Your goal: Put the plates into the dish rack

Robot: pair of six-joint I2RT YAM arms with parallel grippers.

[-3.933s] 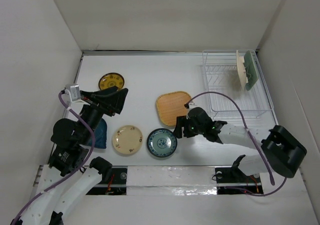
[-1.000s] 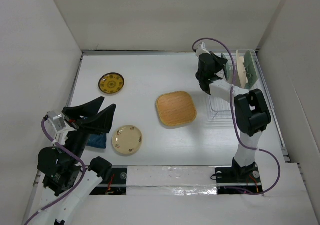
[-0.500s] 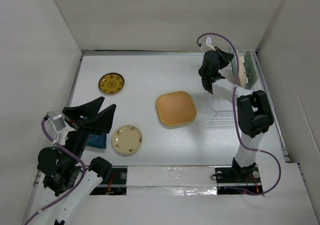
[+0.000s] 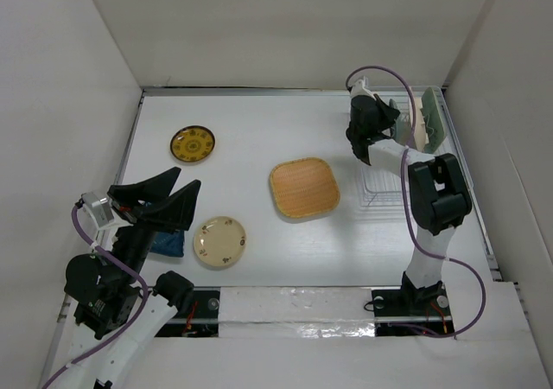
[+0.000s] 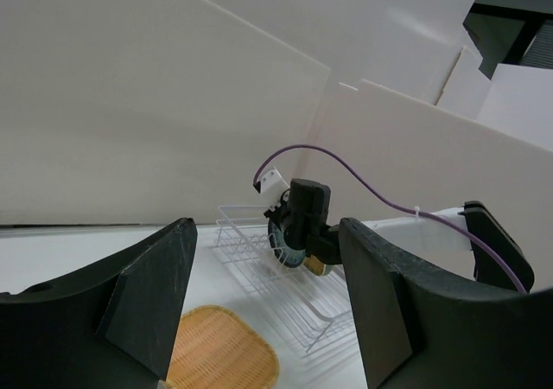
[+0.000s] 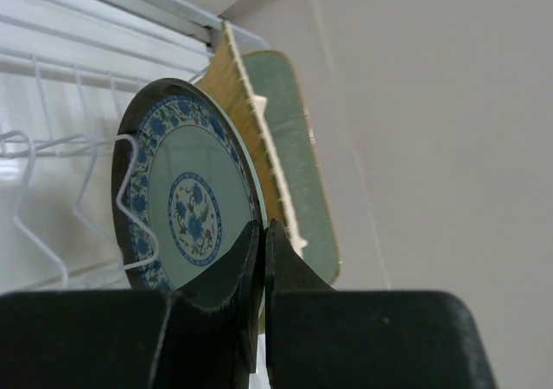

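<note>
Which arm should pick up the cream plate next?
Left. The left gripper hangs open near the cream plate; the right gripper is at the dish rack, shut on the teal-blue plate.

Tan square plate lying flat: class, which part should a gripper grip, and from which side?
Probably the tan square plate at its right rim, from above, one finger each side. It lies flat, so only the rim offers a pinch, and that side faces the dish rack.

The teal plate (image 6: 186, 225) bears blue floral motifs (rim too); the dish rack (image 4: 380, 188) is white wire.
</note>
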